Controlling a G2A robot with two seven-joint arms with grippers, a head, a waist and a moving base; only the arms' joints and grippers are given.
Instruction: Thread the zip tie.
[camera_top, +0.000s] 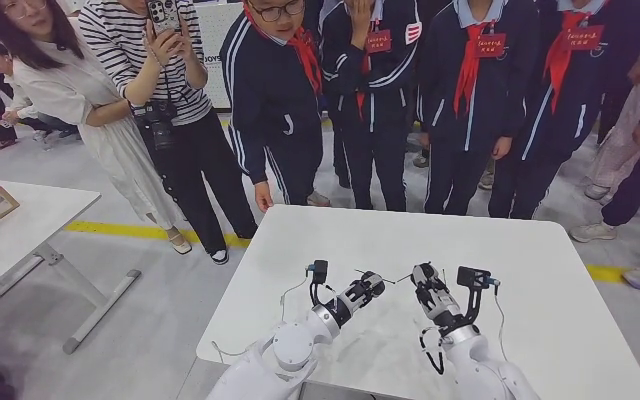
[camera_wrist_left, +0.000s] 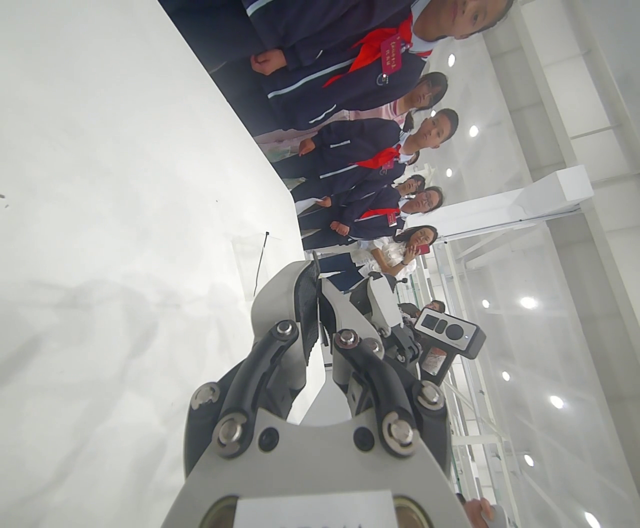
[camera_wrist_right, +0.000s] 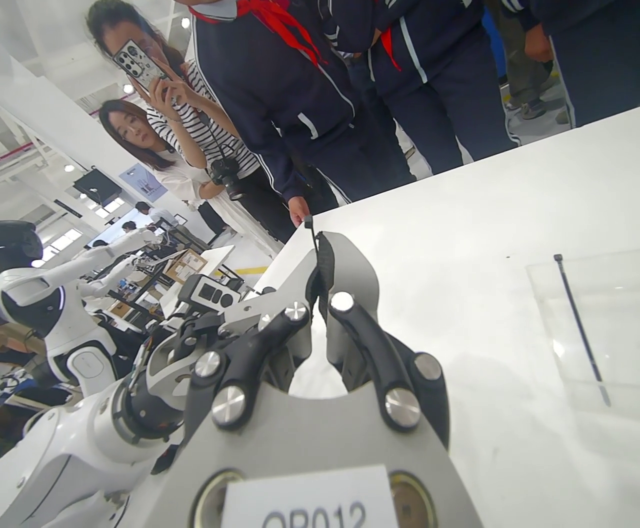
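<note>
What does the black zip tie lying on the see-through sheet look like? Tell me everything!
The spare zip tie is a thin black strap that looks like plastic. One end has a small blocky head, and the other narrows to a pointed tip. It is not threaded and lies straight and flat on a clear sheet on the white table. Only the sheet touches it.

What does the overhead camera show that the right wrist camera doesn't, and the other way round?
Overhead alone: the left gripper and right gripper facing each other above the table. Right wrist alone: the head of the zip tie poking from the shut right gripper, and a spare zip tie lying on a clear sheet. Both: the white table and the left arm.
</note>
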